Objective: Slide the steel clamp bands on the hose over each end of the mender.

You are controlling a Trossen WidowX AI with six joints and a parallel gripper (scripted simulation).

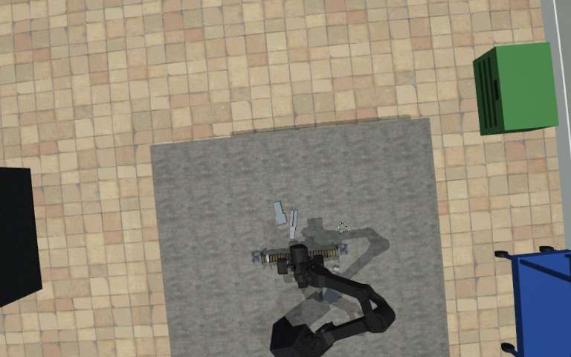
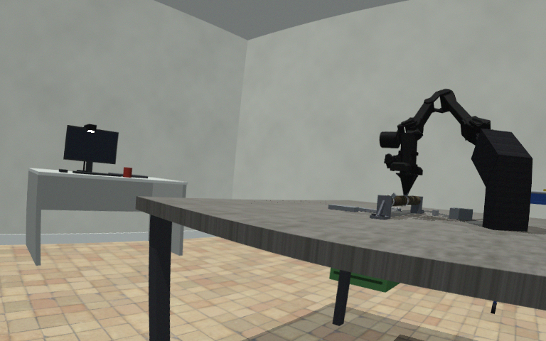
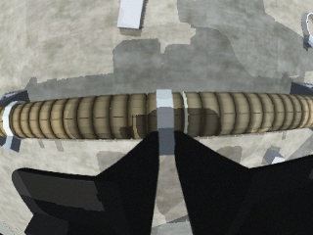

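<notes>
From above, the gripper (image 1: pixel 297 252) sat over the middle of the hose (image 1: pixel 324 253), which lay across two end brackets on the table (image 1: pixel 201 210). From the side, the arm (image 2: pixel 443 102) arched down so the fingers met the hose (image 2: pixel 407 199) from overhead. At the wrist, the fingers were clamped on a steel band (image 3: pixel 164 101) (a thin pale line (image 3: pixel 184 101) stood just beside it) around the ribbed hose (image 3: pixel 85 117).
</notes>
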